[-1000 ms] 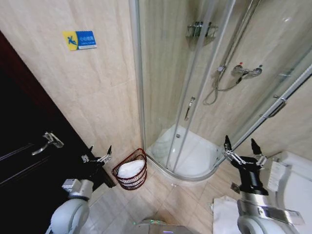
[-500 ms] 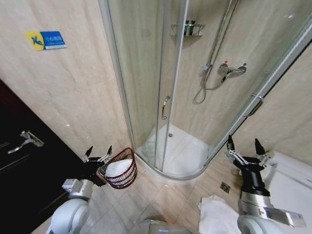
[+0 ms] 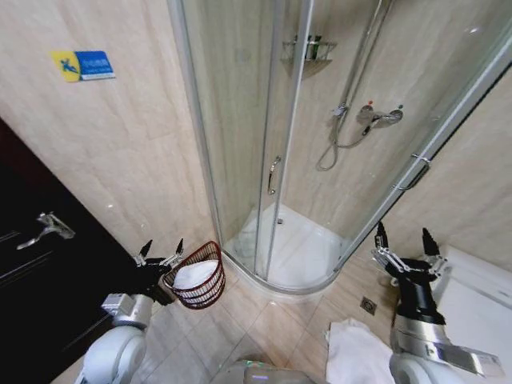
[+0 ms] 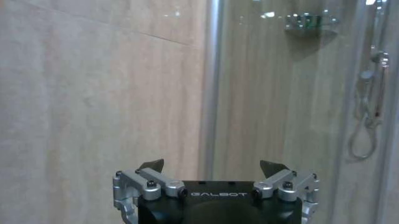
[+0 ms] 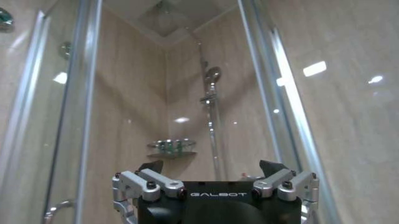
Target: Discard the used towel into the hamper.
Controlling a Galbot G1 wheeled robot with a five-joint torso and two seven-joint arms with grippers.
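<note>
The robot is standing at the approach stage, both the left gripper (image 3: 162,248) and right gripper (image 3: 406,240) raised with fingers spread wide and empty, the round reddish-brown wicker hamper (image 3: 196,276) sitting on the tiled floor (image 3: 264,328) just beside the left gripper, a white crumpled towel (image 3: 352,352) lying on the floor near the right arm, so the next move is judged to call for reaching down to grasp it.

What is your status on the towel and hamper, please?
Left gripper open, empty, beside hamper. Right gripper open, empty. White cloth already in hamper; white towel on floor. Path unobstructed.
</note>
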